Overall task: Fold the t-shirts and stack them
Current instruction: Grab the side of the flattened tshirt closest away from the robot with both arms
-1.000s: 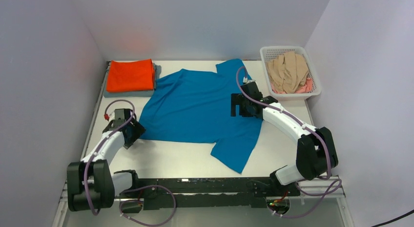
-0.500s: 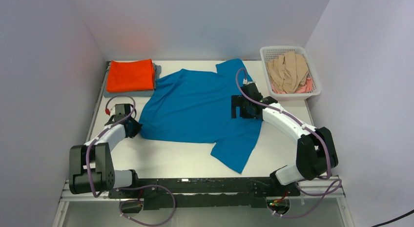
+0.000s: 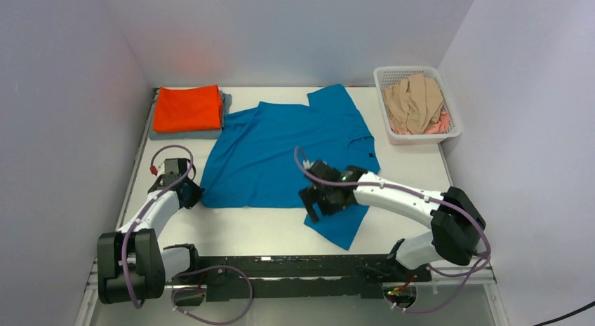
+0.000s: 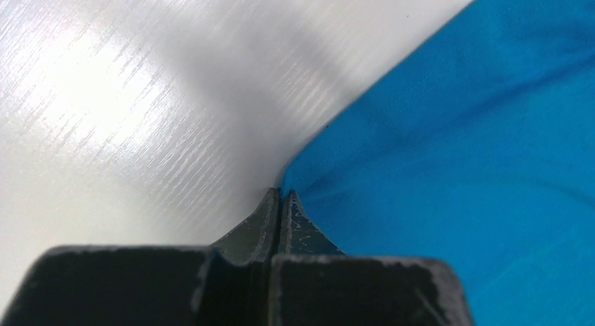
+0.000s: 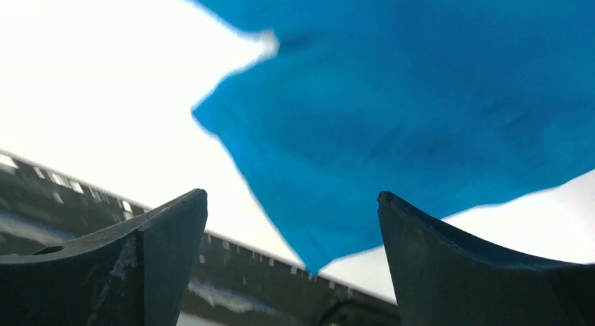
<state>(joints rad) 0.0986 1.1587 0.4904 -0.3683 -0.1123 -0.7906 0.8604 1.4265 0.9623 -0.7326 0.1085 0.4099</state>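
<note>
The teal-blue t-shirt [image 3: 281, 151] lies spread open on the middle of the white bench [image 3: 245, 228], collar toward the right. One sleeve points to the far right and the other sleeve [image 3: 340, 224] to the near right.

Left gripper [image 3: 191, 194]: positioned low at the near-left hem corner of the teal-blue t-shirt. In the left wrist view the fingers [image 4: 263, 217] are pressed together with no gap. The corner of the fabric [image 4: 456, 165] ends at their tips, with creases running out from that point. The gripper is clamped on the shirt corner, and bare bench [image 4: 126, 94] lies to one side of it.

Right gripper [image 3: 319, 200]: located above the near sleeve, close to where the sleeve joins the body. The right wrist view, which is blurred, shows the gripper [image 5: 292, 194] spread wide and holding nothing. The blue sleeve [image 5: 421, 94] lies below and between the fingers.

At the far-left corner of the bench, an orange t-shirt [image 3: 187, 107] lies folded on top of a folded grey t-shirt [image 3: 184, 134]. The stack lies just beside the teal-blue t-shirt's far-left hem corner.

At the far-right corner stands a white lattice basket [image 3: 449, 133]. It holds crumpled beige t-shirts [image 3: 414, 102] and a pink t-shirt [image 3: 438, 126] that shows beneath them.
</note>
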